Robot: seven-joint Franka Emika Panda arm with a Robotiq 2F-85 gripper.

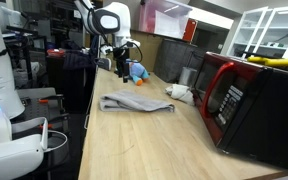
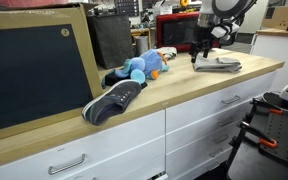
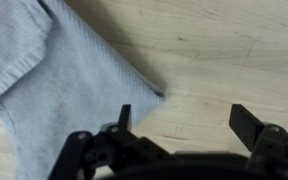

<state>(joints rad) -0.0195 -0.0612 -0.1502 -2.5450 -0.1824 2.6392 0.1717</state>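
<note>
- Wrist view: the end effector (image 3: 184,126) stands open, its 2 fingers wide apart with nothing between them.
- 1 finger (image 3: 124,117) sits over the edge of the grey cloth (image 3: 64,85); the other is over bare wood of the bench (image 3: 234,50).
- A corner of the cloth points toward the gap between the fingers. The finger does not touch the fabric.
- In both exterior views the end effector (image 1: 120,68) (image 2: 197,59) hangs low over the bench (image 1: 134,145) (image 2: 184,92), just beside the cloth's edge.
- The grey cloth (image 1: 136,103) (image 2: 217,66) lies flat and rumpled on the bench, held by nothing.
- A blue plush toy (image 1: 137,72) (image 2: 139,68) lies on the bench near the end effector, apart from the cloth.
- In an exterior view a dark shoe (image 2: 114,100) lies on the bench beyond the toy, well apart from the cloth.
- A red and black microwave (image 1: 249,100) stands on the bench, near the cloth's other side.
- White drawers (image 2: 199,115) sit under the bench.
</note>
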